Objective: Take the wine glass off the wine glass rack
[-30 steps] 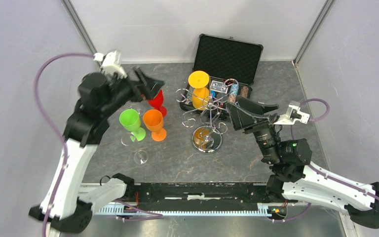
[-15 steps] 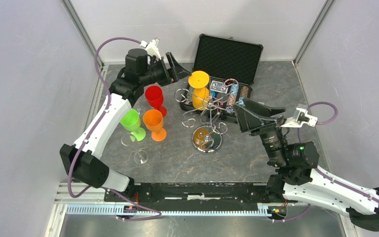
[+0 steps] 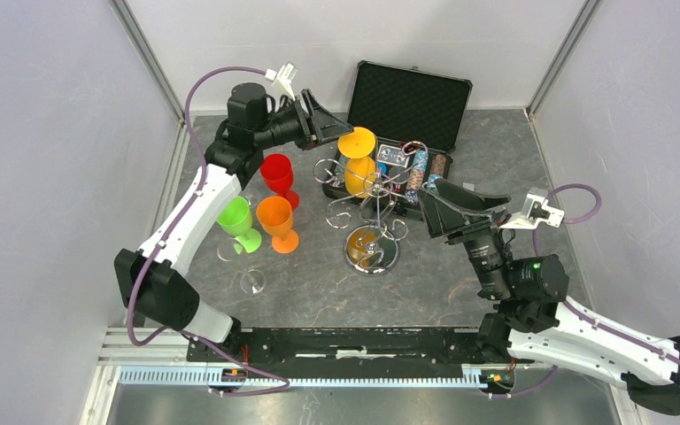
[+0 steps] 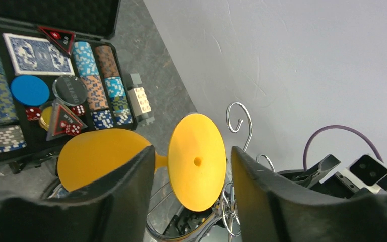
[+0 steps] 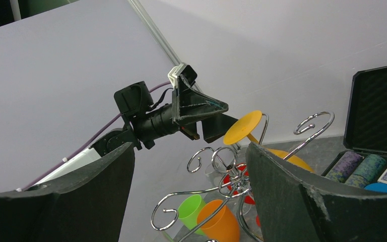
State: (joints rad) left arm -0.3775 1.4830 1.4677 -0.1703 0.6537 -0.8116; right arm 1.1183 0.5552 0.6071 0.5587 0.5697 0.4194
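A yellow wine glass [image 3: 357, 158] hangs upside down on the chrome wire rack [image 3: 371, 217], its round foot on top. My left gripper [image 3: 329, 130] is open just left of that foot. In the left wrist view the yellow foot [image 4: 197, 166] sits between my open fingers, untouched, with the bowl to the left. My right gripper [image 3: 447, 210] is open and empty to the right of the rack. In the right wrist view the rack [image 5: 232, 174] stands between the fingers, farther off, with the yellow glass [image 5: 244, 128] behind.
Red [image 3: 277, 177], orange [image 3: 276, 221] and green [image 3: 235, 221] glasses stand on the table left of the rack. An open black case [image 3: 407, 106] with chips and cards lies behind the rack. Grey walls close in on both sides.
My left arm swung from above the red glass to the back and reached right, bringing its open gripper up to the yellow glass's foot. The right gripper shifted slightly right.
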